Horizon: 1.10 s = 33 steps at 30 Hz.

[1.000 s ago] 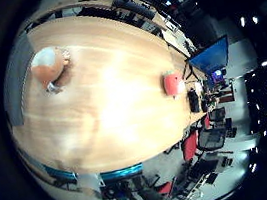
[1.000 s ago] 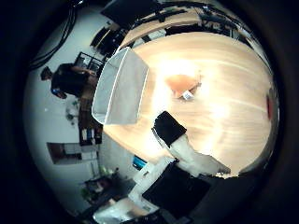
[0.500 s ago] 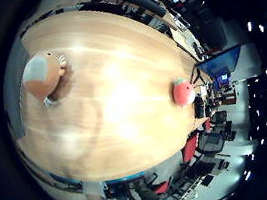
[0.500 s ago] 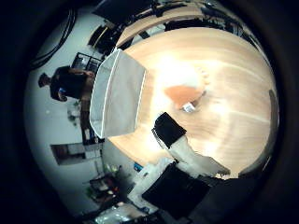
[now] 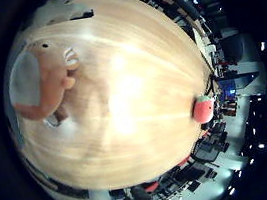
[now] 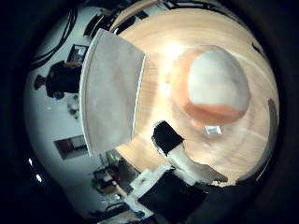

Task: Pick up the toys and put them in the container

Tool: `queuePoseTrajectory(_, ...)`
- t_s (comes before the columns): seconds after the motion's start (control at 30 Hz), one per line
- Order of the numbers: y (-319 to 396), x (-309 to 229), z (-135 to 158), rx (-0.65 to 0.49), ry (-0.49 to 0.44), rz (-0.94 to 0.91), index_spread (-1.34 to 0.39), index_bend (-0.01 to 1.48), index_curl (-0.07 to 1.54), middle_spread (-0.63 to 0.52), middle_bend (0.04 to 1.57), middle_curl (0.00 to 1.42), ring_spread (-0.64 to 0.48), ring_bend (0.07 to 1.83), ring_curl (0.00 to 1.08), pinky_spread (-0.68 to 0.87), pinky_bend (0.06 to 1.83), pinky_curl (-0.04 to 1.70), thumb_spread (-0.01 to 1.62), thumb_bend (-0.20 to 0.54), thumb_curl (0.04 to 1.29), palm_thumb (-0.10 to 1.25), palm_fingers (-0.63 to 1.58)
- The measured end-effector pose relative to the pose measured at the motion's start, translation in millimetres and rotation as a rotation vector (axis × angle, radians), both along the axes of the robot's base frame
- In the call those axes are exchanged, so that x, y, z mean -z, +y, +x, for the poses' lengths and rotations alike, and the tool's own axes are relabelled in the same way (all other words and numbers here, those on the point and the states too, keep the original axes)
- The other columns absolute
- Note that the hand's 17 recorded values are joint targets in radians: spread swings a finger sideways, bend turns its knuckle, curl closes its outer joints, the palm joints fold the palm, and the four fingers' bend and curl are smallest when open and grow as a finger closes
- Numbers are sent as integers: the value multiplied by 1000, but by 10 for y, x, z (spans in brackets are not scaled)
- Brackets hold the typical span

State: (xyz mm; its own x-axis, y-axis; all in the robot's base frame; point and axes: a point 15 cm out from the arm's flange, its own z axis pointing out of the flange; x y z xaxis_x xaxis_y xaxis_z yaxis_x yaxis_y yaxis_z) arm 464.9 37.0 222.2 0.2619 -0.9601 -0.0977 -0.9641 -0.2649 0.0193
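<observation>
An orange plush toy with a pale grey belly (image 6: 211, 84) lies on the wooden table (image 6: 252, 140) and fills much of the thumb side view, close under the palm. It also shows in the little finger side view (image 5: 36, 84). A small red toy (image 5: 205, 110) lies near the table's far edge, well away from the plush. The grey rectangular container (image 6: 112, 89) stands on the table right beside the plush. Part of my right hand (image 6: 177, 154), a black and white finger, reaches in beside the plush, relaxed and away from it.
Chairs, some of them red (image 5: 198, 156), stand around the table's edge beyond the red toy. A monitor with a lit blue screen is behind that toy. Bare wood lies between the two toys.
The whole picture has shifted: the palm has come down towards the plush toy, which now looks much larger in both views. The toys and the container have not moved on the table.
</observation>
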Motion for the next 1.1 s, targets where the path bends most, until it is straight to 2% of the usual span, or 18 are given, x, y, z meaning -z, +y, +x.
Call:
queuePoseTrajectory(0.4, 185, 465, 260, -22, 45, -12, -423, 121, 220, -57, 197, 356, -45, 652, 235, 239, 937, 269, 964, -30, 292, 333, 162)
queuePoseTrajectory(0.53, 202, 581, 244, -20, 68, -14, -421, 73, 183, -72, 209, 358, -132, 820, 277, 84, 1073, 291, 959, -26, 296, 343, 259)
queuePoseTrajectory(0.6, 203, 610, 252, -18, 72, -14, -419, 29, 142, -106, 217, 361, -203, 945, 308, -87, 1264, 333, 962, -27, 296, 347, 363)
queuePoseTrajectory(0.73, 196, 691, 248, -15, 88, -16, -423, 9, 84, -188, 304, 393, -303, 1151, 385, -301, 1498, 414, 973, -20, 300, 373, 492)
queuePoseTrajectory(0.87, 160, 699, 252, 3, 92, -5, -426, 57, 53, -291, 548, 485, -349, 1303, 455, -373, 1566, 455, 1040, 21, 318, 505, 665)
queuePoseTrajectory(0.9, 143, 698, 254, 6, 92, -5, -428, 69, 51, -300, 566, 491, -351, 1307, 455, -378, 1568, 456, 1051, 25, 319, 522, 679)
queuePoseTrajectory(0.97, 123, 685, 263, 12, 90, -4, -444, 159, 69, -350, 677, 547, -349, 1327, 471, -375, 1554, 460, 1110, 75, 336, 649, 846)
queuePoseTrajectory(1.1, 77, 526, 338, 19, 68, -1, -471, 248, 114, -388, 741, 591, -337, 1292, 473, -365, 1483, 450, 1159, 139, 361, 805, 1019)
